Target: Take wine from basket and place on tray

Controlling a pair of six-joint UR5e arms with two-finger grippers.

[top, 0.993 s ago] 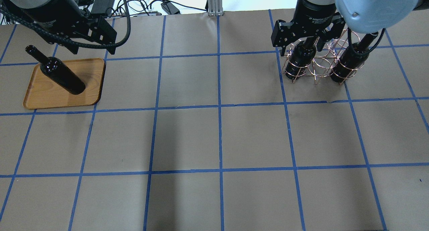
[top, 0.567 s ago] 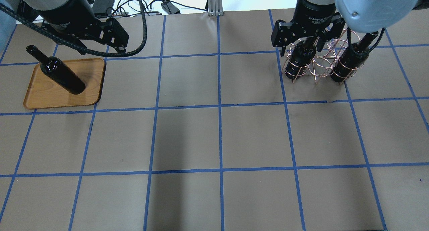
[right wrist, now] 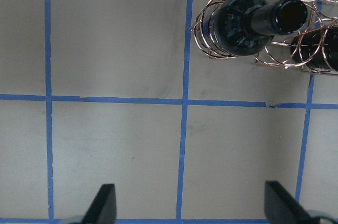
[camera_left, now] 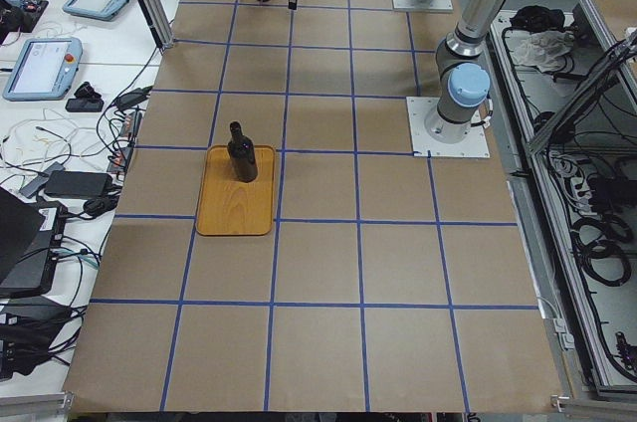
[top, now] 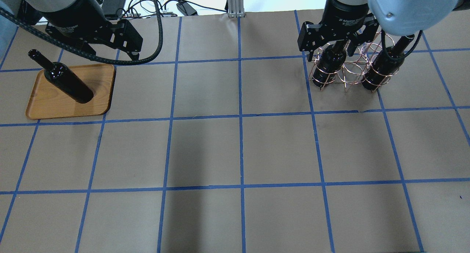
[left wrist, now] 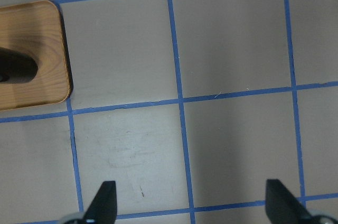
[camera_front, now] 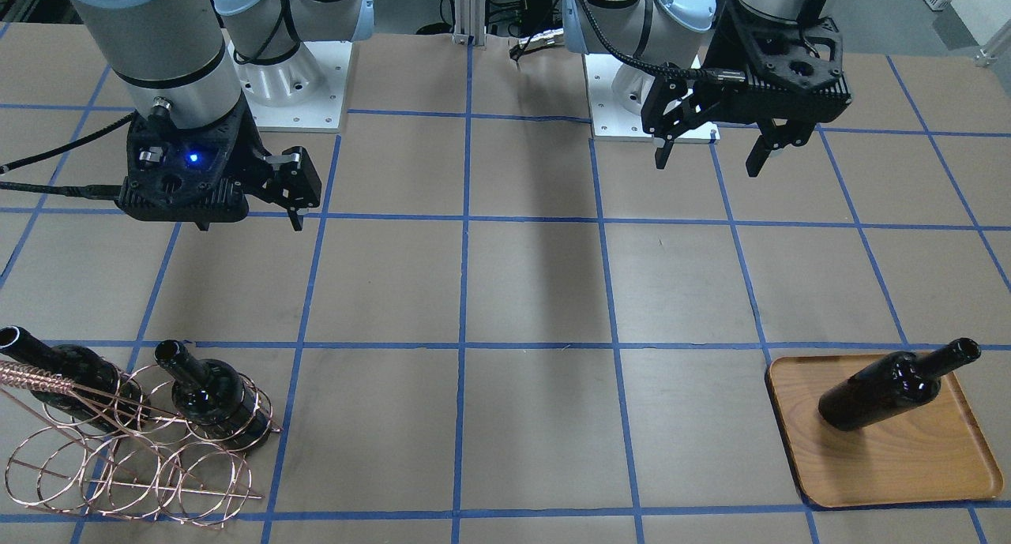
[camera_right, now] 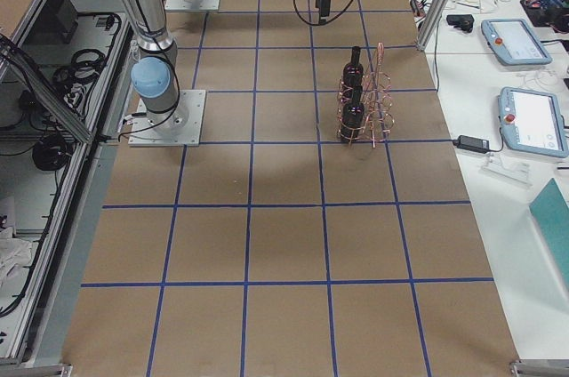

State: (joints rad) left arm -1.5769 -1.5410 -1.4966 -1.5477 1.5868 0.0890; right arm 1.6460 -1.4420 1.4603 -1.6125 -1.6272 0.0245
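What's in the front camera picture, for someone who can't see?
A dark wine bottle stands on the wooden tray, lower right. Two more bottles sit in the wire basket, lower left. The left gripper and right gripper hang empty.

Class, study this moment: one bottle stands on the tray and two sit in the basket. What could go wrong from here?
1. The wine stands upright on the tray; setting another bottle beside it could knock it over.
2. The bottle nearest the open right gripper sits inside the wire loops of the basket; lifting it could snag and drag the basket.
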